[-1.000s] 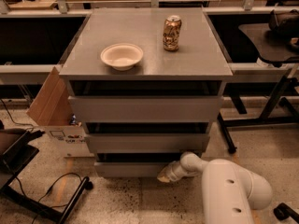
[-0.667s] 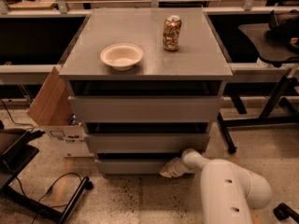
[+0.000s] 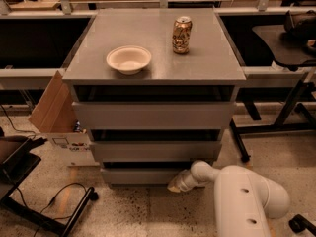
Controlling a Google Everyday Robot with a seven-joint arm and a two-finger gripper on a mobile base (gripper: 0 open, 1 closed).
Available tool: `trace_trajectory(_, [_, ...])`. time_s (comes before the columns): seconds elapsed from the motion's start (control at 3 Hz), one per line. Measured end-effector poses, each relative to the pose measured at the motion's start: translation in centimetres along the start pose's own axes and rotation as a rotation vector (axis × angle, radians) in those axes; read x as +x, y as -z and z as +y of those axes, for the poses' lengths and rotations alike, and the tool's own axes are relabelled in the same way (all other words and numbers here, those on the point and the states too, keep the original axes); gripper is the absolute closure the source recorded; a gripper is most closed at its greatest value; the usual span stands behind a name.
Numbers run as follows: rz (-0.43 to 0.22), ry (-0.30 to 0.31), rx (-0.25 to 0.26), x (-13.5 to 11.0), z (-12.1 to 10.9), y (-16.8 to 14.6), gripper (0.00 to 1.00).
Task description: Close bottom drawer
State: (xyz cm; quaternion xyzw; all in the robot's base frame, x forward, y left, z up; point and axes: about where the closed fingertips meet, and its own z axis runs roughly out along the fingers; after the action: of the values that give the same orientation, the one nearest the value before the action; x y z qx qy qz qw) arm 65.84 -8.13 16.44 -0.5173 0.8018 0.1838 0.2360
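The bottom drawer is the lowest of three grey flat fronts in the cabinet, and its front sits close under the middle drawer, nearly flush. My gripper is at the end of the white arm, low by the floor, just off the right part of the bottom drawer's front. The top drawer is above both.
A white bowl and a drink can stand on the cabinet top. A cardboard box leans at the cabinet's left. A black stand with cables lies on the floor at left. A black table frame is at right.
The bottom drawer's front has moved back toward the cabinet, and my gripper has backed off from it and slightly up.
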Motion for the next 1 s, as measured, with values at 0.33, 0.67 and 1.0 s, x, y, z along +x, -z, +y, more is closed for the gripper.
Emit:
trace_trajectory(0.33, [0.061, 0.037, 0.065, 0.8, -0.4, 4.0, 1.00])
trace_trajectory(0.67, [0.149, 0.131, 0.236, -1.9, -4.7, 11.0, 1.00])
trace_trajectory(1.0, [0.184, 0.202, 0.333, -5.1, -5.9, 15.2, 1.00])
